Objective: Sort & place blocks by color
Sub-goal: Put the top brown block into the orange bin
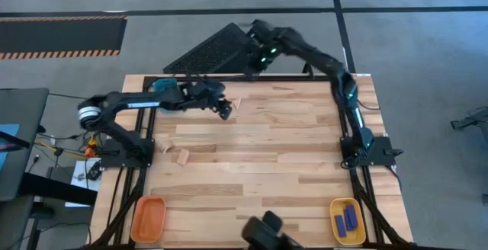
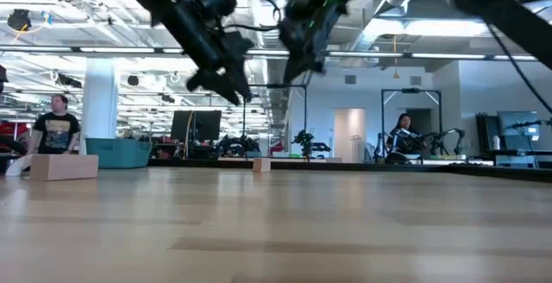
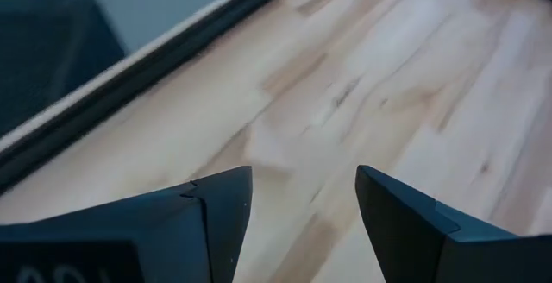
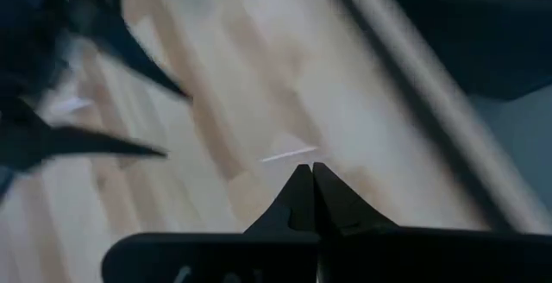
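The left tool (image 1: pixel 226 111), jaws apart and empty, hangs near the surface's (image 1: pixel 267 166) far edge beside a wood block (image 1: pixel 236 104), likely lining up a pick. The right tool (image 1: pixel 257 61), pressed together, moves quickly near that edge.

Even bright overhead light, soft shadows on bench (image 1: pixel 259 166). Both wrist views motion-blurred, right worst. Low view: ceiling lights (image 2: pixel 405 28) glare, foreground bench soft.
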`<state>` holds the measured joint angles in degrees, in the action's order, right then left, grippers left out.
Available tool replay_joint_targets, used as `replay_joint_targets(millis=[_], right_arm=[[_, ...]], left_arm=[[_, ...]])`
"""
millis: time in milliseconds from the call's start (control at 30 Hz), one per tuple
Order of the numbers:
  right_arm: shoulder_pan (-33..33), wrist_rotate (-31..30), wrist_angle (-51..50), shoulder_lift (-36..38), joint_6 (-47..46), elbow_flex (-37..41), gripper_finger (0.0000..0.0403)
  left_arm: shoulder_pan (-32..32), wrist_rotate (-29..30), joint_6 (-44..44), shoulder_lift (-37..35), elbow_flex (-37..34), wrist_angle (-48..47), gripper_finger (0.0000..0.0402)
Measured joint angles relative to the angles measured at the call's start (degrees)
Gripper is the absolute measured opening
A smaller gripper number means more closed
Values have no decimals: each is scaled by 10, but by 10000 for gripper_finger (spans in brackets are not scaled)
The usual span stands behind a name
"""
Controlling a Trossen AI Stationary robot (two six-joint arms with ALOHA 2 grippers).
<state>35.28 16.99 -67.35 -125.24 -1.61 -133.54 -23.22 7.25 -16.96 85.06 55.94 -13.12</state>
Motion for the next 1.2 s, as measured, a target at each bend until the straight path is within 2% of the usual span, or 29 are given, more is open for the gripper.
replay_joint_targets(millis=[100,233,400,633,767,933,1067,1200], right_arm=[[11,-35,-20,47,0,0,0],[21,-55,-61,98,1,0,0],[19,-66,-107,142,3,0,1],[-7,-92,-133,174,-12,0,1],[-24,-118,-143,179,-20,0,1],[-38,-121,-143,179,-25,0,1],[-52,-122,-135,179,-29,0,1],[-62,-121,-134,179,-30,0,1]], left_arm=[[0,-25,12,57,0,93,194],[0,-13,-15,129,9,157,194],[-3,9,-26,191,36,151,194],[-23,10,-17,245,68,123,194],[-38,-24,-4,257,73,133,194],[-48,-54,22,263,73,141,192],[-51,-56,37,264,72,137,161],[-53,-56,42,264,72,133,100]])
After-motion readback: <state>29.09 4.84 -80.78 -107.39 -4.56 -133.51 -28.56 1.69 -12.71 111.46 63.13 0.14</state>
